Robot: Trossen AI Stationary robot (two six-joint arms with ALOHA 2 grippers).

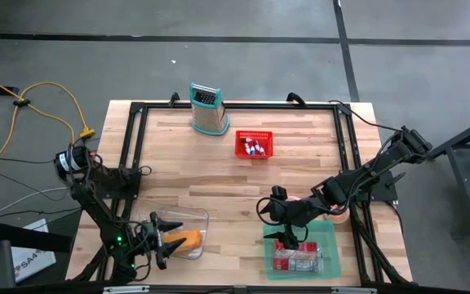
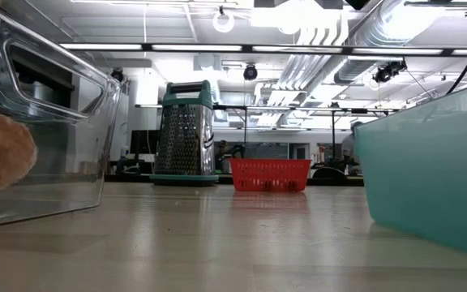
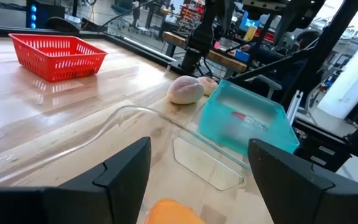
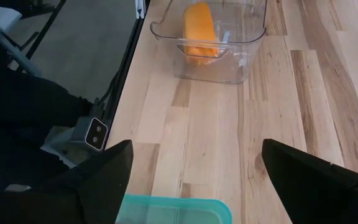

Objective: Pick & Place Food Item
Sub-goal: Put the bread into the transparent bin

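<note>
The left gripper (image 1: 163,243) hangs over the clear plastic bin (image 1: 196,217) at the worktop's near-left part, its two dark fingers spread wide and closed on nothing; in the left wrist view the orange food item (image 3: 174,213) lies just below and between those fingers, apart from them. The right gripper (image 1: 287,238) is poised over the teal container (image 1: 330,237) at the near-right, its fingers likewise set wide apart with nothing between them. The orange food item (image 1: 188,240) rests inside the clear bin; it is a smooth, elongated, rounded piece of matte orange, seen through the bin's wall in the right wrist view (image 4: 201,30). The bin is transparent, rectangular with rounded corners and a flared rim, and glossy. The teal container is translucent, rectangular and soft-edged, holding a red-and-white packaged thing (image 1: 299,260) whose print cannot be read. Just beside that container, toward the worktop's far side, lie two pale pinkish rounded lumps (image 3: 186,91), touching or nearly so. The worktop (image 1: 219,175) is pale butcher-block wood in long glued strips, framed by black rails. Farther back stand a small red mesh basket (image 1: 253,144) of perforated plastic with small items in it, and an upright metal box grater (image 1: 207,109) with a green handle and base.
</note>
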